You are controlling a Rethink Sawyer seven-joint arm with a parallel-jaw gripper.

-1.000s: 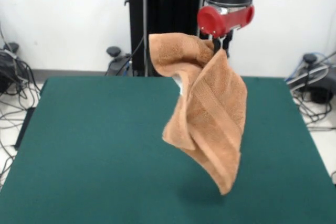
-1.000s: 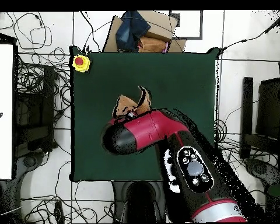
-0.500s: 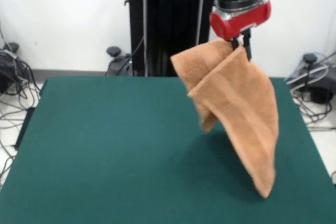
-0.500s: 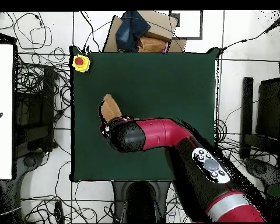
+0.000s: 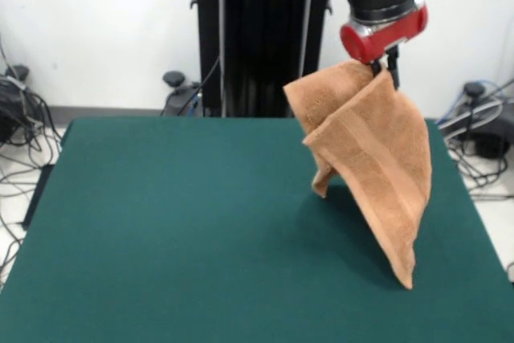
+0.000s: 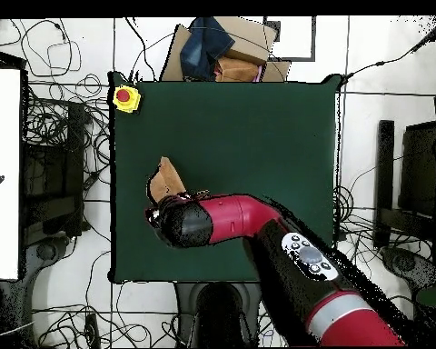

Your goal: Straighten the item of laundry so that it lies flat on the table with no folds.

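Front view shows the gripper [image 5: 385, 68] pinched shut on the top edge of the towel [image 5: 371, 158], its dark fingers closed together over the cloth just under the red end of the arm [image 5: 382, 22]. The towel hangs in the air above the right side of the table [image 5: 177, 230], folded over on itself, with one flap drooping to the left and a longer part slanting down to a point at lower right. Whether that lowest corner touches the green top or hangs just above it cannot be told. A woven band runs across the cloth. From overhead, the arm [image 6: 249, 223] reaches across the table [image 6: 258, 127] and covers most of the towel [image 6: 167, 178], so only a small tan piece shows beyond its black end. A yellow box with a red button [image 6: 125, 97] sits at one table corner.
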